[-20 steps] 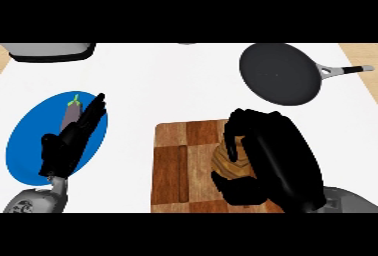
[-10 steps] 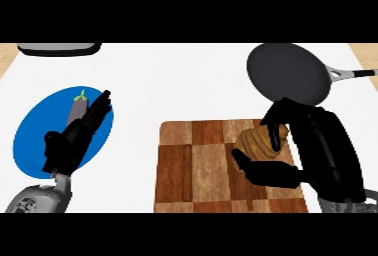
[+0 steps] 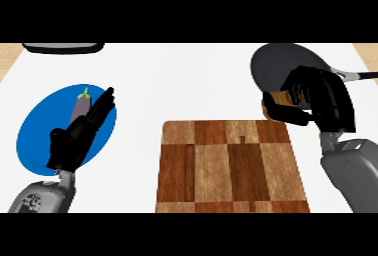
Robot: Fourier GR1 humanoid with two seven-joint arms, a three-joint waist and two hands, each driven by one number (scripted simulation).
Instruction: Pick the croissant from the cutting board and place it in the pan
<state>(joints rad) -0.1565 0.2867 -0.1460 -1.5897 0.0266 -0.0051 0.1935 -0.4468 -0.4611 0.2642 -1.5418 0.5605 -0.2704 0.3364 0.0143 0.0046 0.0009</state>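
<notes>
Blue plate (image 3: 33,132), eggplant (image 3: 79,107) behind resting left hand (image 3: 74,137).

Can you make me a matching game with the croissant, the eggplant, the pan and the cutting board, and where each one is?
Things:
1. croissant
2. eggplant
3. pan
4. cutting board

Places:
A. on the blue plate, partly behind the left hand
B. far right of the counter, handle pointing right
C. held in the right hand, at the pan's near edge
D. middle of the counter, nothing on it

Pairs: 1-C, 2-A, 3-B, 4-D
</notes>
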